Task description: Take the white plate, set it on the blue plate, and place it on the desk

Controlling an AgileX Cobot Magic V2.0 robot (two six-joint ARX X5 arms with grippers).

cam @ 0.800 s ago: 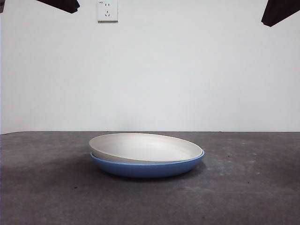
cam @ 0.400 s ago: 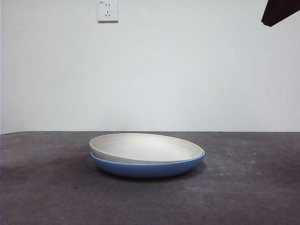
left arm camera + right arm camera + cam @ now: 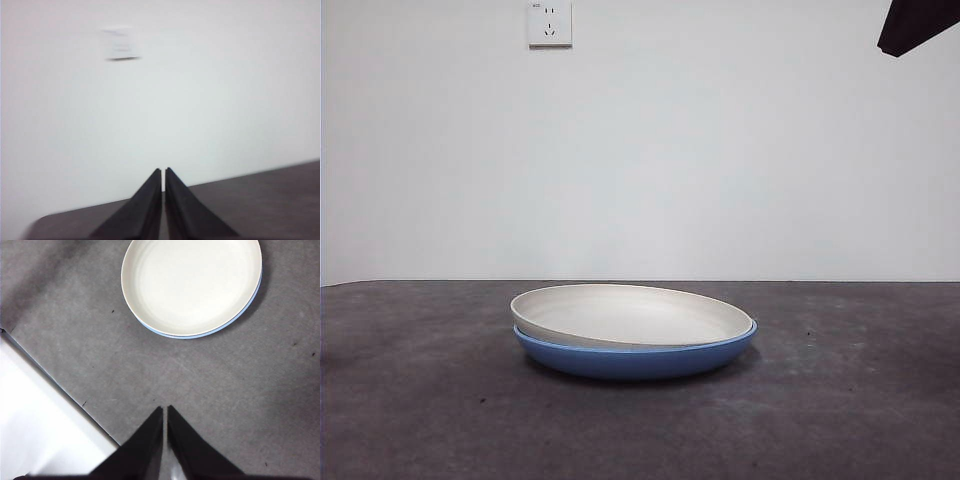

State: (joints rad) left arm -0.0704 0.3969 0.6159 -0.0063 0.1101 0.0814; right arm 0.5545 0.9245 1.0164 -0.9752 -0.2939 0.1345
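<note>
The white plate [image 3: 632, 314] sat nested inside the blue plate [image 3: 636, 357], and the stacked pair rested on the desk [image 3: 420, 400] near the middle of the front view. The white plate was not seated level: its rim stood clear above the blue rim on one side and sank to about the same height as the blue rim on the other. From the front camera the blue plate appeared as a glossy band beneath the cream bowl.

In the right wrist view, the white plate [image 3: 192, 285] covered almost all of the blue plate [image 3: 248, 306], of which only a thin crescent of rim remained visible along one edge. Both plates were empty. The grey desk [image 3: 240, 390] surface around them was mottled, with a few small dark specks.

The right gripper [image 3: 165, 411] hung high above the desk and well apart from the plates, its fingers clenched with only a hairline gap between the tips and grasping nothing. A pale panel edge bordered the desk at one corner of that view.

The left gripper [image 3: 163, 172] was likewise raised and pointed toward the white wall [image 3: 225, 90], its fingers pressed together and empty. That picture was blurred. A wall socket [image 3: 549, 23] was mounted high on the wall behind the desk. One black arm tip [image 3: 916, 24] showed at the top corner of the front view.
</note>
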